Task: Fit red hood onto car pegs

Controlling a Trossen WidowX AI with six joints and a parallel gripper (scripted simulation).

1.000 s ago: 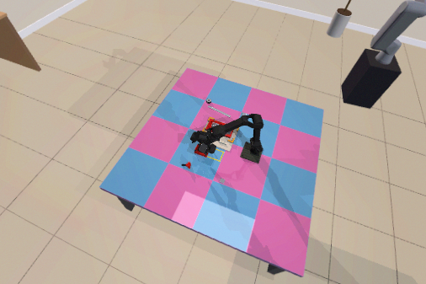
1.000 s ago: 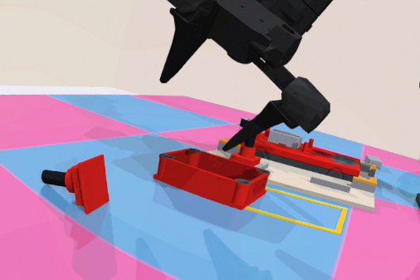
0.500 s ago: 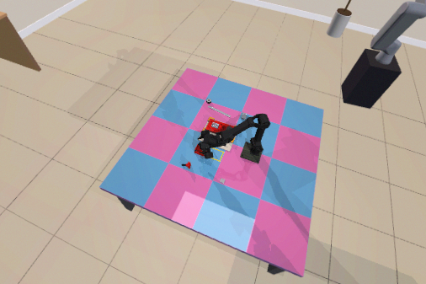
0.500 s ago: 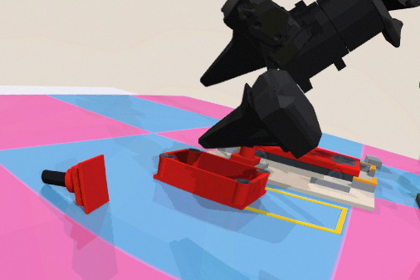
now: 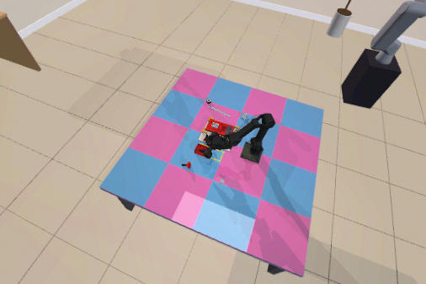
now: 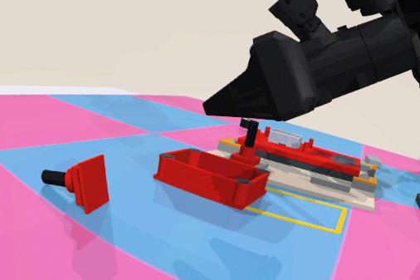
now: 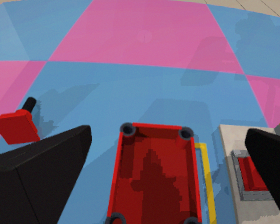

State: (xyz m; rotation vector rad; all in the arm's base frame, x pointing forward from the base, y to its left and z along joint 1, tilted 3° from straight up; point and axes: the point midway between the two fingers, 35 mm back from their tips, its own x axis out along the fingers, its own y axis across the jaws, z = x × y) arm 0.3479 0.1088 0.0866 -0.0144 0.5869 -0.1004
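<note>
The red hood [image 5: 199,152] [image 6: 187,180] [image 7: 179,185] lies on the table with its open side up, its dark-ringed corner holes on top. My gripper [image 6: 206,110] [image 7: 169,135] is open and empty, tilted above the hood. In the wrist view its fingers stand wide apart on either side of the hood, touching nothing. The red chassis [image 5: 227,128] [image 6: 324,159] sits in the pale jig [image 6: 324,189] [image 7: 228,142]. The grey-white engine block [image 5: 215,125] [image 6: 285,139] is on its deck. Red pegs stand around it; not all of them show.
A red piece with a black handle [image 5: 186,165] [image 6: 96,184] [image 7: 15,128] lies beside the hood. Another red piece [image 6: 246,158] [image 7: 256,174] stands at the jig, its black handle up. A yellow outline [image 6: 341,222] [image 7: 208,180] runs beside the hood. A rod [image 5: 219,110] lies behind the jig.
</note>
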